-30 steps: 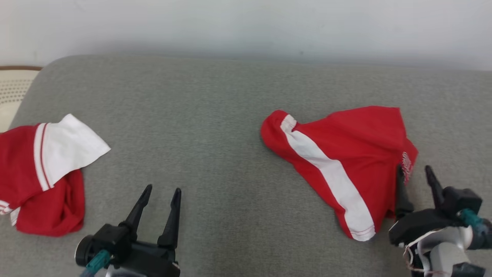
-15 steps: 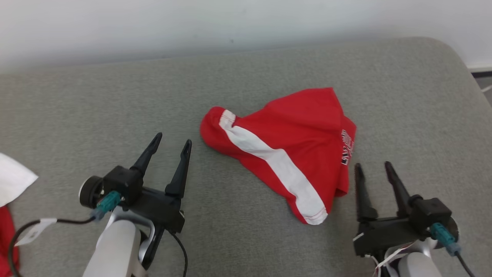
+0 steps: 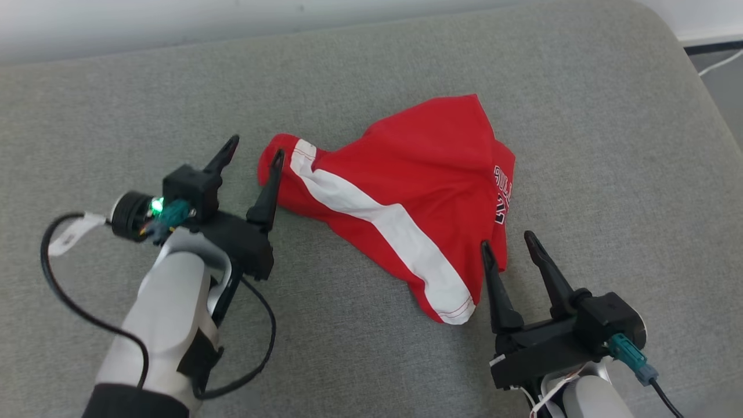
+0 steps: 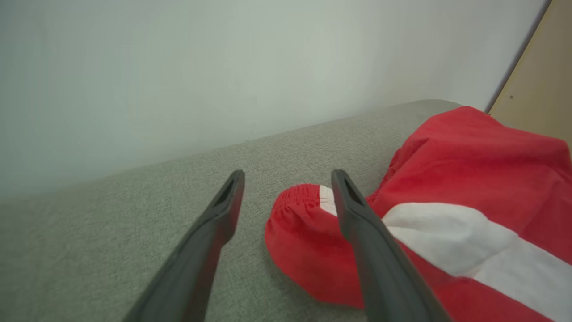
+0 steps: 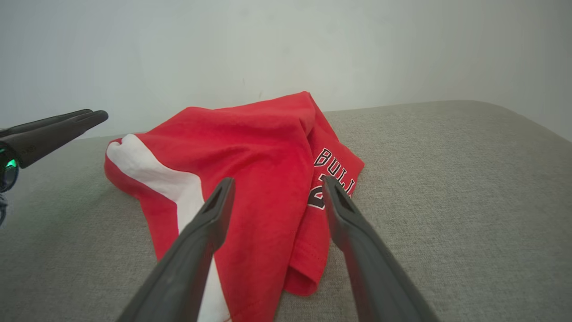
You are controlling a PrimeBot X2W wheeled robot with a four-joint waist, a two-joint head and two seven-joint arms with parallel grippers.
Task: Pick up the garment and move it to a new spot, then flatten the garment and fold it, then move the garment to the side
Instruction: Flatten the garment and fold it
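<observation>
The garment point(image 3: 406, 191) is a pair of red shorts with a broad white side stripe and white lettering, lying crumpled on the grey couch cushion point(image 3: 360, 69). My left gripper point(image 3: 254, 147) stands open at the garment's left waistband end, its right finger overlapping the red edge. In the left wrist view the garment point(image 4: 447, 214) lies to the right of the open left gripper point(image 4: 286, 179). My right gripper point(image 3: 506, 241) is open at the garment's lower right hem. In the right wrist view the right gripper point(image 5: 277, 185) frames the lettered hem of the garment point(image 5: 250, 147).
A white wall point(image 3: 116, 23) runs behind the cushion. At the far right the cushion's rounded edge drops to a floor with a white cable point(image 3: 720, 61). A black cable point(image 3: 64, 290) loops beside my left forearm. A beige panel point(image 4: 536, 85) stands at the right in the left wrist view.
The head camera has swung right and tilted down, so the second red-and-white garment at the left has left the view. Both open grippers have come closer to the red shorts' ends.
</observation>
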